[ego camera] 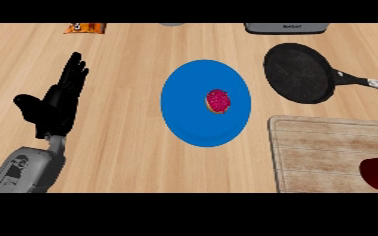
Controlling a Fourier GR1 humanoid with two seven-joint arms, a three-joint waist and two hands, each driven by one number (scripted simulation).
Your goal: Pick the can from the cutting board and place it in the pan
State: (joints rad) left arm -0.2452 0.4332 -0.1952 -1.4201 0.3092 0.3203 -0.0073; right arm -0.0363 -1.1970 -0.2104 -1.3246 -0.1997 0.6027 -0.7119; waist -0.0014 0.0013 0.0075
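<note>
One dark red can lies at the right edge of one pale wooden cutting board; one black round pan sits behind it; one blue plate holds one pink doughnut; left hand rests, fingers straight; right hand unseen

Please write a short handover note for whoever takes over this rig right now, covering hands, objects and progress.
Left robot hand: open, resting at the left, holding nothing.
Right robot hand: not in view.
Can: dark red, only partly visible at the right edge, on the cutting board.
Pan: black, beyond the board, nothing in it.
Done: nothing yet.
Left: grasp the can, carry it to the pan, release.
</note>
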